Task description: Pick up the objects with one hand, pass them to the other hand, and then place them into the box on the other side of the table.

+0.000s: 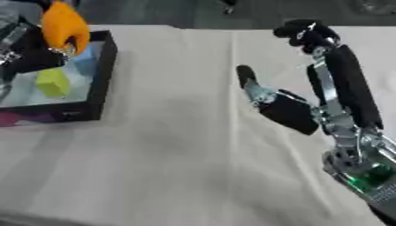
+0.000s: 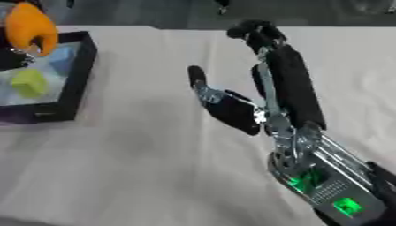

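Note:
An orange object [image 1: 64, 25] hangs over the far end of the black-rimmed box [image 1: 104, 75] at the table's left. My left hand [image 1: 24, 52] comes in from the upper left corner and is shut on it; much of the hand lies hidden behind the object and the picture's edge. In the box lie a yellow-green block [image 1: 52, 82] and a light blue block [image 1: 83, 62]. My right hand [image 1: 344, 88] stands upright at the right, open, thumb spread toward the middle, holding nothing.
A beige cloth [image 1: 178, 154] covers the table, with creases running down its middle. Something dark purple [image 1: 23, 118] shows at the box's near left corner. The table's far edge runs along the top, with dark floor beyond.

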`<state>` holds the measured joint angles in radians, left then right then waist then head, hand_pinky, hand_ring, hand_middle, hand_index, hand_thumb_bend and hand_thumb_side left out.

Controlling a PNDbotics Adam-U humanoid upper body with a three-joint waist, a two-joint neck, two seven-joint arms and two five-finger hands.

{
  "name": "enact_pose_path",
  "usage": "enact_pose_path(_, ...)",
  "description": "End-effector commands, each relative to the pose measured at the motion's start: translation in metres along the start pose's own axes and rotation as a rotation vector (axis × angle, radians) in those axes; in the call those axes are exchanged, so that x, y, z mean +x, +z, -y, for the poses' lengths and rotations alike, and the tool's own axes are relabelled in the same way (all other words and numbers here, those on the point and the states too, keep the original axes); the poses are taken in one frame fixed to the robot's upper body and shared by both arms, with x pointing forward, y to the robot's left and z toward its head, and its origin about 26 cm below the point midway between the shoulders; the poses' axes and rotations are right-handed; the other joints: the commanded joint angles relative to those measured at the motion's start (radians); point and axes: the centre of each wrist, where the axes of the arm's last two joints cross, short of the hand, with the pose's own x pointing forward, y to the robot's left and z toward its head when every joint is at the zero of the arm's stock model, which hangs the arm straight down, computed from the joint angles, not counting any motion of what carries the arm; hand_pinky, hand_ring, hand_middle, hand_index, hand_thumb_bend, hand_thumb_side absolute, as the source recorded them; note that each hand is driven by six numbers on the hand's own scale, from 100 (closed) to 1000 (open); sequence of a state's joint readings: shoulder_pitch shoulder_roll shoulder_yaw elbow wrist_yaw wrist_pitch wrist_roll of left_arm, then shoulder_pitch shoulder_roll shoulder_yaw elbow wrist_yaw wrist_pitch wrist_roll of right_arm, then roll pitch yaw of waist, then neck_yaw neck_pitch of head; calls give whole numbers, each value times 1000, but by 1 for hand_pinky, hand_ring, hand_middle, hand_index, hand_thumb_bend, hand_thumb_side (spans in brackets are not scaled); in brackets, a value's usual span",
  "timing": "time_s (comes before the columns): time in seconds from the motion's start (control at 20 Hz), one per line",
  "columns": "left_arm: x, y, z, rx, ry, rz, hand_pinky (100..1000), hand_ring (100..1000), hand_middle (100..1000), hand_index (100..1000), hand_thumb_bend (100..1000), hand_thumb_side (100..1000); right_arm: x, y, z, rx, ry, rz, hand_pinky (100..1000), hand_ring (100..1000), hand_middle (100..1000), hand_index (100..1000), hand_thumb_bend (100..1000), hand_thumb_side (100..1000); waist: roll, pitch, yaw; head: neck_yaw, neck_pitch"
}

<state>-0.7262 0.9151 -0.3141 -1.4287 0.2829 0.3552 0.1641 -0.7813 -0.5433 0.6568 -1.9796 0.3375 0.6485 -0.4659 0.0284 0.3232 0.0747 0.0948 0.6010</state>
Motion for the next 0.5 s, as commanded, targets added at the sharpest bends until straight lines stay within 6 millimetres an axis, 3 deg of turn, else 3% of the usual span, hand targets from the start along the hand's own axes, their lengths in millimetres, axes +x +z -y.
enact_pose_path(0.05,3,0,-24,78,-60,-16,1000,548,273,189,100,245,2,0,7,-293,139,-204,800,786,827,793,396,533,-12,-37,-1,18,-18)
enact_pose_path(0.1,2,0,-23,82,-80,-22,1000,587,370,292,100,244,2,0,7,-296,137,-207,799,785,826,792,396,531,-13,-36,-2,20,-20)
enact_pose_path(0.25,-1,-2,-25,125,-144,-45,1000,585,380,307,100,246,2,1,6,-303,132,-211,797,783,825,791,396,528,-13,-34,-5,25,-21)
enact_pose_path(0.35,-5,-4,-27,160,-158,-79,1000,630,479,405,100,244,1,1,5,-306,131,-212,797,783,825,791,399,523,-12,-34,-6,27,-22)
enact_pose_path(0.4,-7,-4,-26,156,-161,-97,1000,719,599,709,100,246,1,2,5,-308,131,-213,797,783,825,791,401,517,-12,-34,-7,27,-22)
enact_pose_path(0.45,-10,-4,-24,130,-167,-114,1000,775,679,866,100,249,1,2,5,-310,132,-214,797,782,824,790,404,510,-11,-34,-8,27,-23)
enact_pose_path(0.5,-11,-4,-24,102,-177,-127,1000,840,764,938,100,249,1,2,5,-312,132,-215,797,782,824,790,404,508,-11,-34,-9,27,-24)
